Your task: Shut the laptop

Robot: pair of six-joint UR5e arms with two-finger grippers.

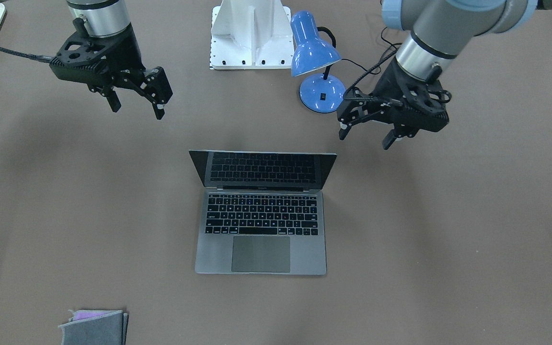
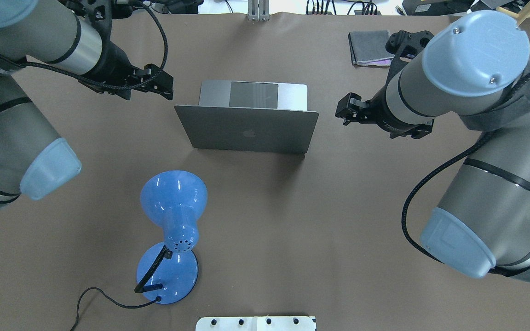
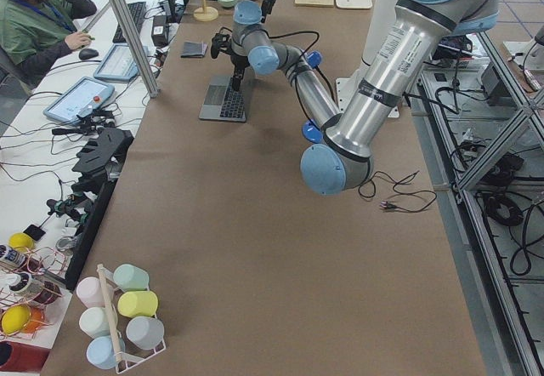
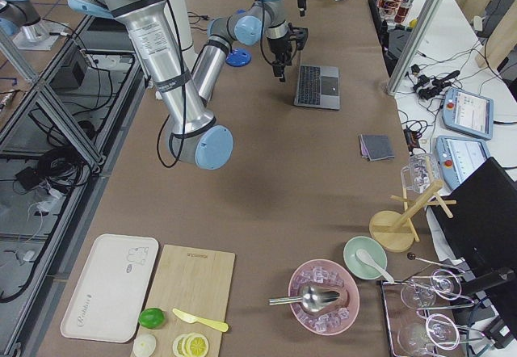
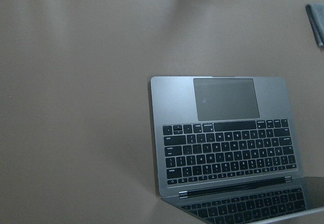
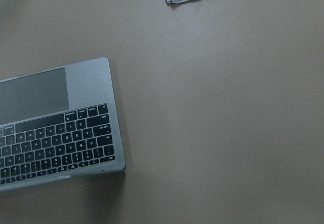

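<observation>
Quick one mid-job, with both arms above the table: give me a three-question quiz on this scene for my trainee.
1. True or false: the laptop is already closed.
2. The blue lamp stands: A, toward the robot's left of the laptop; B, toward the robot's right of it; C, on its lid.
3. Fill in: the left gripper and the right gripper both have their jaws ____.

Key: 1 false, the lid stands up. 2 A. 3 open.

Robotics lab: two robot arms over a long brown worktop, aluminium framing, loose cables, and an operator at a side desk with a control tablet.
</observation>
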